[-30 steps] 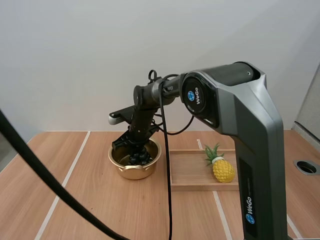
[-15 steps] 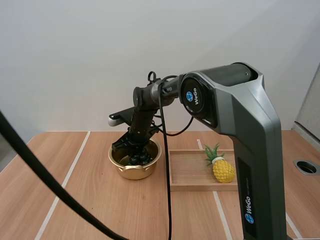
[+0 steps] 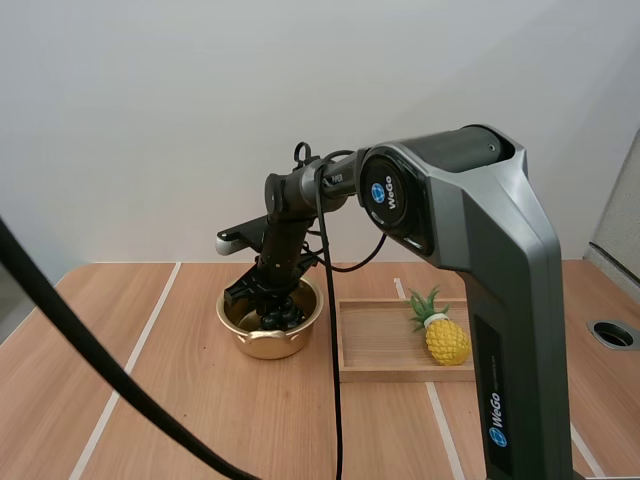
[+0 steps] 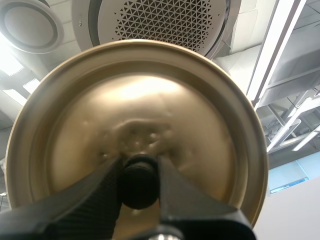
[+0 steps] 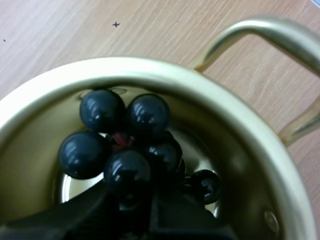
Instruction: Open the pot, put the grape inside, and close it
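Inside pot (image 3: 270, 325), toward table (image 3: 260, 420) far edge, beside tray (image 3: 400, 372) left edge: grapes (image 5: 122, 142), right gripper (image 5: 131, 197) clamped on bunch. Left gripper (image 4: 139, 186) pinches lid (image 4: 135, 125) knob, held aloft. Risks: bunch may cling at release and lift back out; lid lowered early may strike right gripper.

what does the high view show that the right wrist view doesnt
High view: a wooden tray beside the pot, a pineapple lying on it, and the right arm bent down over the pot. Right wrist view: up close, the right gripper pinching the bunch of grapes inside the pot, and the pot's loop handle. Both: the gold pot with the dark grapes in it, on the wooden table.
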Robot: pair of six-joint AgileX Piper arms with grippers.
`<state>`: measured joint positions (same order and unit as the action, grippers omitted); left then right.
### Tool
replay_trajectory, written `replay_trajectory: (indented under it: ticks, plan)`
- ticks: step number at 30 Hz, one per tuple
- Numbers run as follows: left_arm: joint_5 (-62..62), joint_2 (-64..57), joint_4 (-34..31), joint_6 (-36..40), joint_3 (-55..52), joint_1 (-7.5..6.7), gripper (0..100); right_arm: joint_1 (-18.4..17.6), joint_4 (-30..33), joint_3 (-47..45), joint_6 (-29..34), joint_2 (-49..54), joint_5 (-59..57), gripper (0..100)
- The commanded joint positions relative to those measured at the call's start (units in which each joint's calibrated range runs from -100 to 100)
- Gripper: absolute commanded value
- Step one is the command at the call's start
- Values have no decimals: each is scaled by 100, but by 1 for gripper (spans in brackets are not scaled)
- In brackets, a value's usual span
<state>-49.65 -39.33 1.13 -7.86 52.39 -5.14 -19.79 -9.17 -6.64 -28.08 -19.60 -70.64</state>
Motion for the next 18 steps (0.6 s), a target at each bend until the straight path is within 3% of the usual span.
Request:
replay_trajectory:
  ticks: [1,4,5,6,18]
  plan:
    - [45,36,-12,28,12,-12,0,-1,177,-101,-27,-81,-1043,7]
    - [45,36,-12,28,12,-12,0,-1,177,-101,-27,-81,-1043,67]
    - [45,36,-12,28,12,-12,0,-1,137,-101,-27,-81,-1043,92]
    - [45,36,-12,28,12,-12,0,-1,126,-101,-44,-81,-1043,100]
    - [45,36,-12,28,12,-12,0,-68,21,-86,-172,-68,-1043,100]
